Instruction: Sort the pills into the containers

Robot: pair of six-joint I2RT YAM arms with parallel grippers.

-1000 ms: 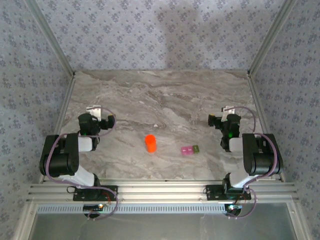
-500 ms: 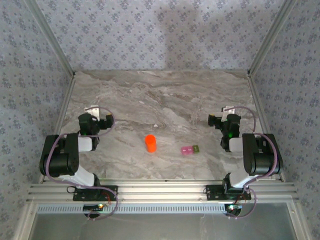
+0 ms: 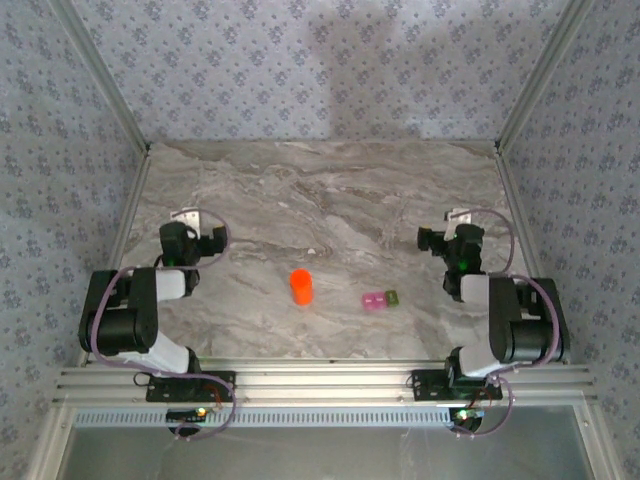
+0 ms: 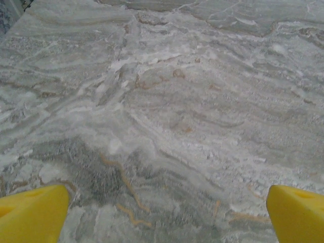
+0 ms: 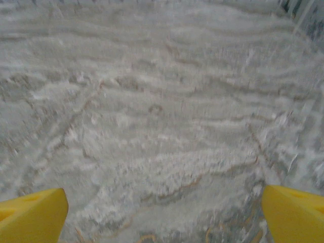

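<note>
Work surface: a table (image 3: 250, 190) topped in grey marble-patterned sheet, veined white and brown; the veining is seen close up in both wrist views. Two items are recorded on it, both in the near half. An orange cup is stood upright near the middle. To its right, apart from it, the containers (image 3: 380, 299) are laid flat on the marble — pink compartment on the left, olive compartment joined at its right.

Grey veined marble-look table (image 3: 330, 190), translucent plastic containers (image 3: 380, 299), patterned cloth-like walls (image 3: 300, 70)
</note>
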